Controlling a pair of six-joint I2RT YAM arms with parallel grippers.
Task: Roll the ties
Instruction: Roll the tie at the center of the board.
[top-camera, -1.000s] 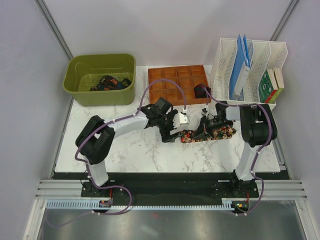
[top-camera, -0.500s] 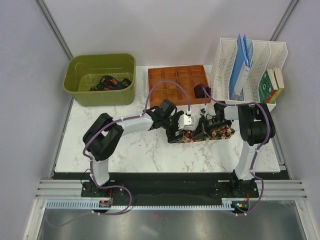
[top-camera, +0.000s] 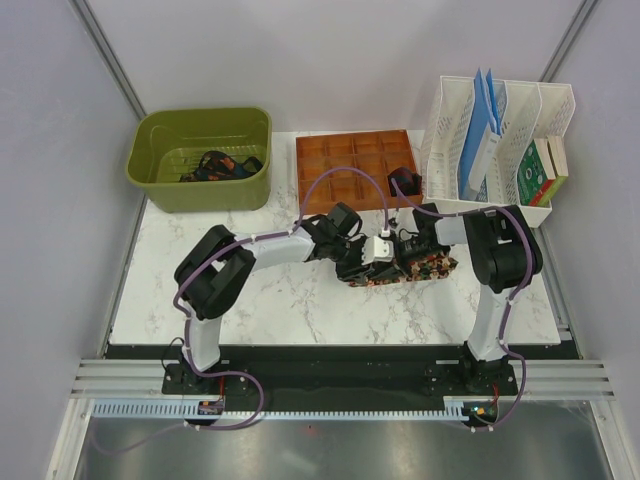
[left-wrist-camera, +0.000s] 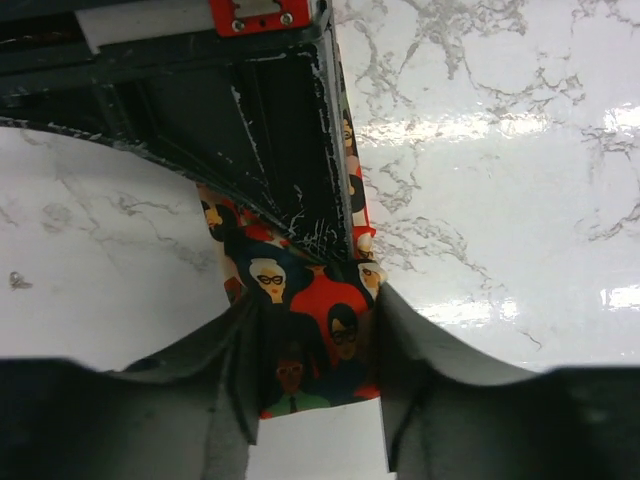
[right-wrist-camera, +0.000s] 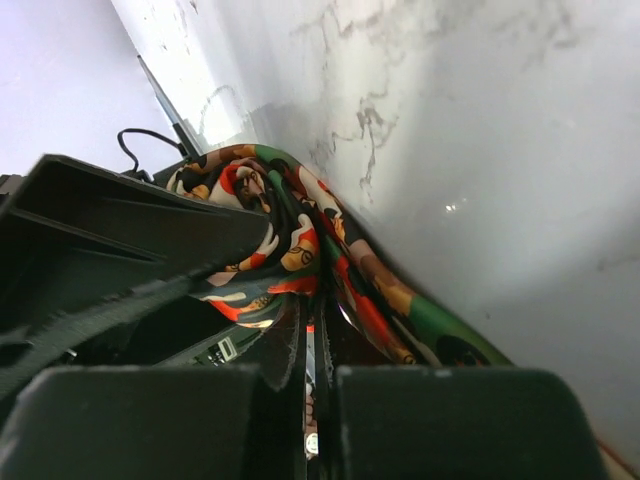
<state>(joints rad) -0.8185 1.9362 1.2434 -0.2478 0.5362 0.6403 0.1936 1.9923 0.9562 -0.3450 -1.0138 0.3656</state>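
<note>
Patterned tie lies on the marble counter, just 3 o'clock of centre, running roughly 9 to 3. It is partly bunched under the two claws. The print is cartoon faces in red, green and orange on black.

Left claw comes in from 9 o'clock and straddles the tie's end. The fabric fills the gap and touches both fingers. Jaws are part closed; can't tell whether they actually pinch.

Right claw comes in from 3 o'clock. It is clenched, with folds of the tie caught in the thin slit between its fingers. The rest of the fabric runs away toward 4 in its wrist view. The claws sit very close together over the tie.

Green bin is at 10 o'clock with a dark bundle of ties inside. Brown grid tray is at 12 o'clock. A dark roll sits in the tray's corner compartment nearest the right arm. White file rack stands at 2 o'clock, holding blue folders and a green box.
</note>
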